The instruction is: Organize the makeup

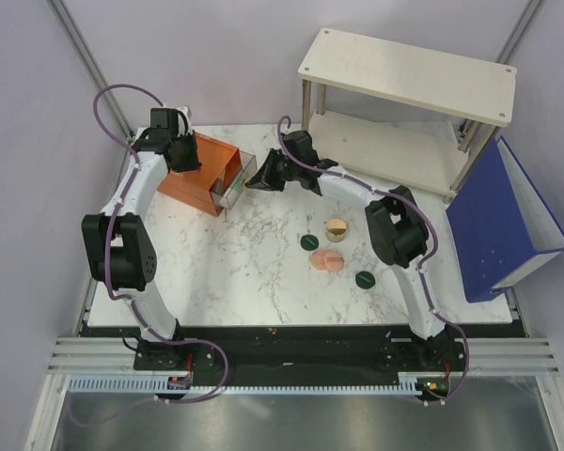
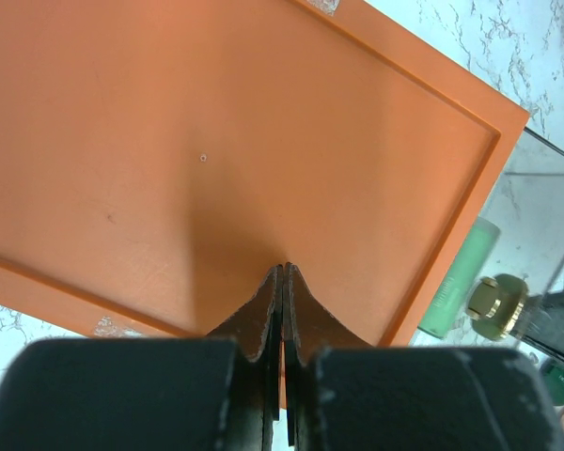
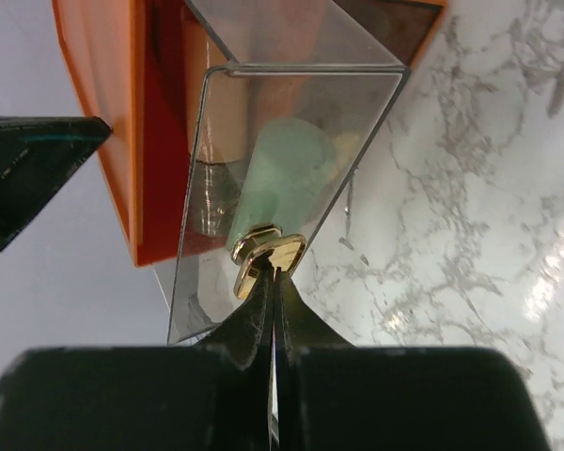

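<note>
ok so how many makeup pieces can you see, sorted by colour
dark green discs: 2
peach-pink compact: 1
tan-gold jar: 1
mint-green tube, inside the clear drawer: 1
total: 5
Anything else in the drawer is too blurred to count.

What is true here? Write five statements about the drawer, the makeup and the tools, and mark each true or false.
1. The right tool pinches the drawer's gold knob. True.
2. The drawer is pushed fully into the orange box. False: it stands pulled out.
3. A green tube lies in the drawer. True.
4. Both dark green discs are in the drawer. False: they lie on the table.
5. The left tool is open. False: it is shut, over the box top.
</note>
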